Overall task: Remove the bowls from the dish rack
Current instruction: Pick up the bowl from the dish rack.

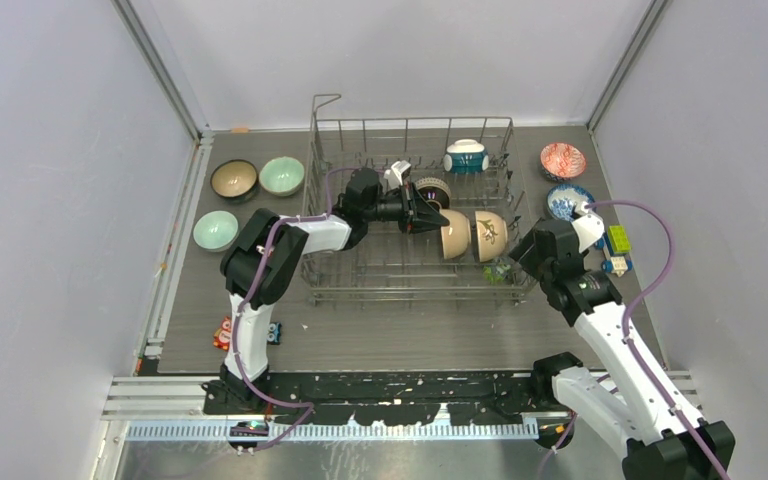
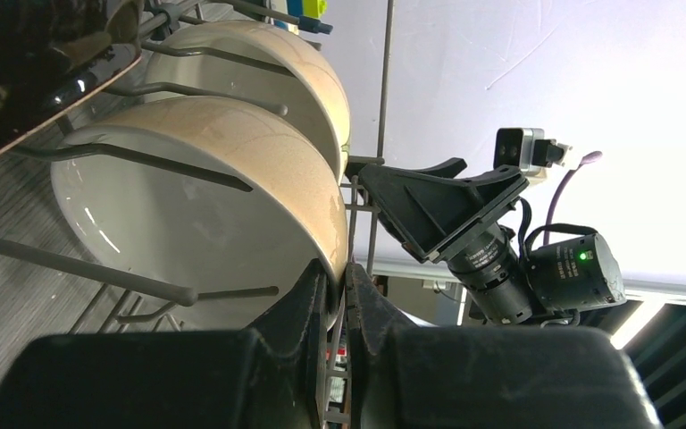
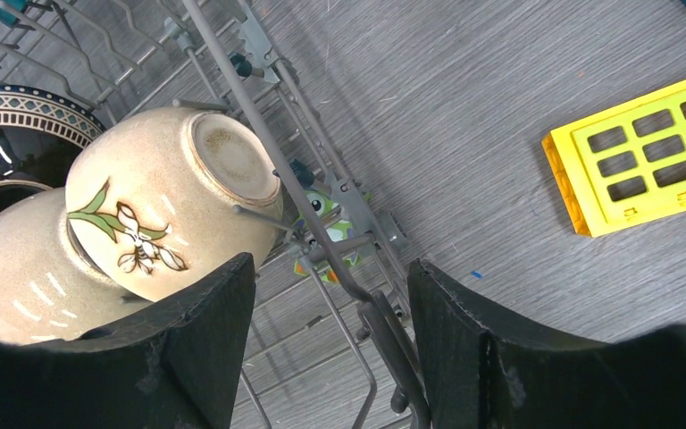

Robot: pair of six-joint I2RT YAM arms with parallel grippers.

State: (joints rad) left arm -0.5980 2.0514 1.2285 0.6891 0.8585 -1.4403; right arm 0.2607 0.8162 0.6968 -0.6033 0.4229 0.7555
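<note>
— Nearest the right wrist lens: right pincer, spread wide, gripping nothing. Straddles a side wire of the dish rack.
— Beyond those fingers?
— Flowered cream bowl, on edge among the tines, foot turned toward the lens. Close behind it, a plain cream bowl. Just beneath the rack's wires, a green owl toy; farther out on the bench, a yellow block.
— Left pincer?
— Deep in the rack, clenched on the plain cream bowl's rim, fingers nearly meeting.
— Anything else racked?
— Dark banded bowl beside the left wrist, teal-and-white bowl at the far side.
— Out on the bench?
— Left of the rack: brown bowl, far pale green bowl next to it, near pale green bowl closer in. Right of the rack: red patterned bowl, blue-and-white bowl.
</note>
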